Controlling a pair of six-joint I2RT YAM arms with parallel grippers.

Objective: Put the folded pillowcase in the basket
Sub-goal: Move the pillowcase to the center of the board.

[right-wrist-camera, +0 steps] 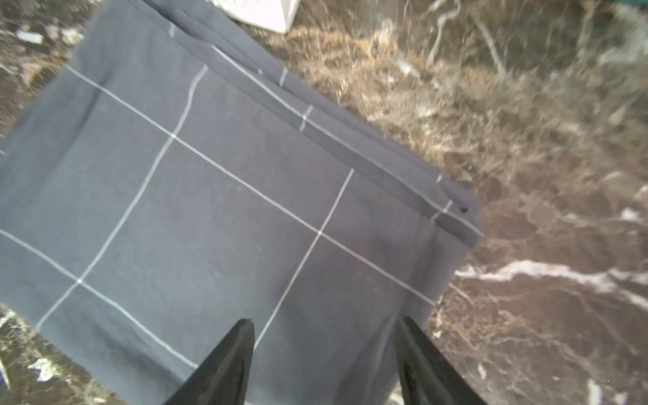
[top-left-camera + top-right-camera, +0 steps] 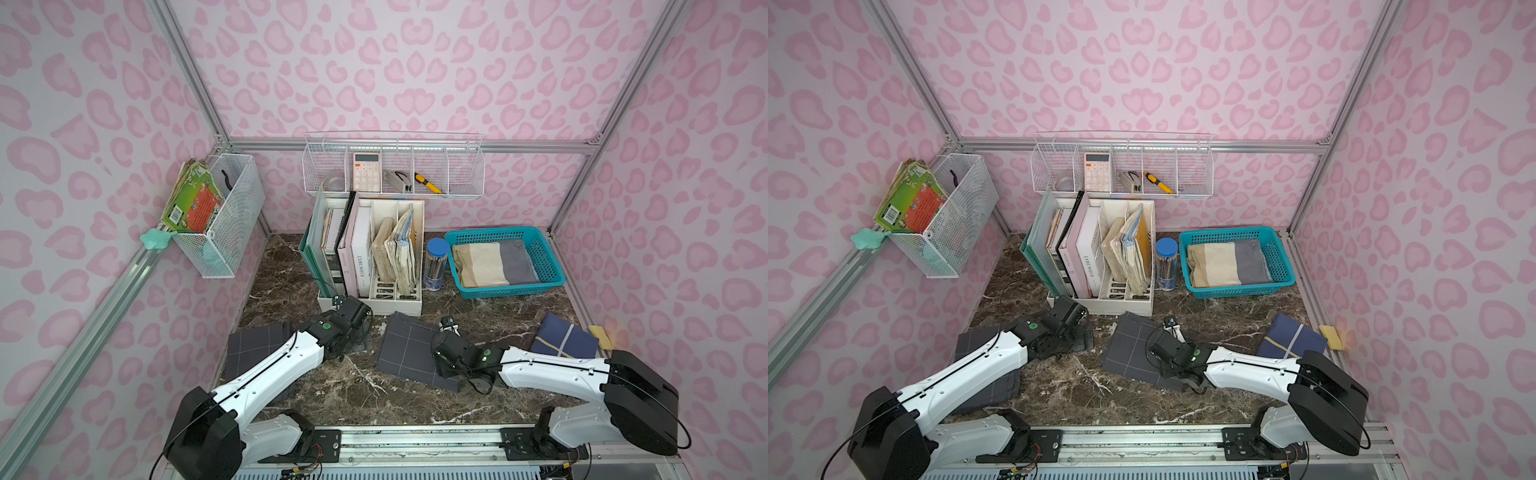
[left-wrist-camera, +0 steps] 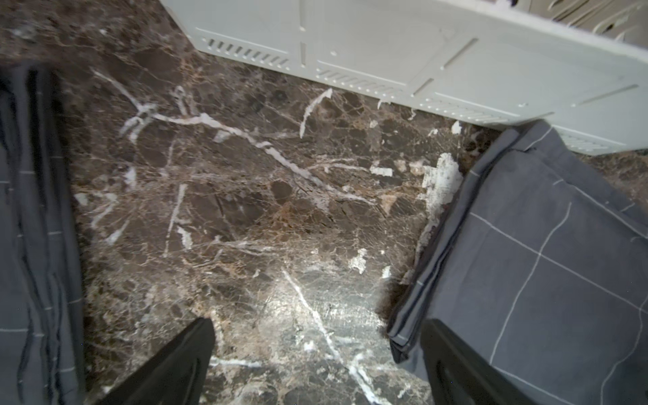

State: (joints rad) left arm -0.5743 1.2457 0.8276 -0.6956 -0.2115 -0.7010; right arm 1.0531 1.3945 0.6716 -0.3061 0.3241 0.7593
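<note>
A folded dark grey pillowcase (image 2: pixel 409 349) (image 2: pixel 1133 351) with thin white check lines lies flat on the marble table in both top views. My right gripper (image 1: pixel 324 326) (image 2: pixel 438 359) stands open low over its near right edge, both fingertips over the cloth, which wrinkles by one finger (image 1: pixel 408 336). My left gripper (image 3: pixel 317 326) is wide open over bare marble just left of the pillowcase (image 3: pixel 547 252), one finger (image 3: pixel 456 364) above its corner. The teal basket (image 2: pixel 548 253) (image 2: pixel 1277 253) sits at the back right with a beige and grey folded cloth (image 2: pixel 490 264) in it.
A second grey checked cloth (image 2: pixel 253 349) lies under my left arm. A navy folded cloth (image 2: pixel 565 336) and a yellow sponge (image 2: pixel 600 336) lie at the right. A white file organiser (image 2: pixel 395 301) with books and a blue-lidded pencil jar (image 2: pixel 436 264) stand behind. White wire baskets (image 2: pixel 232 216) hang on the walls.
</note>
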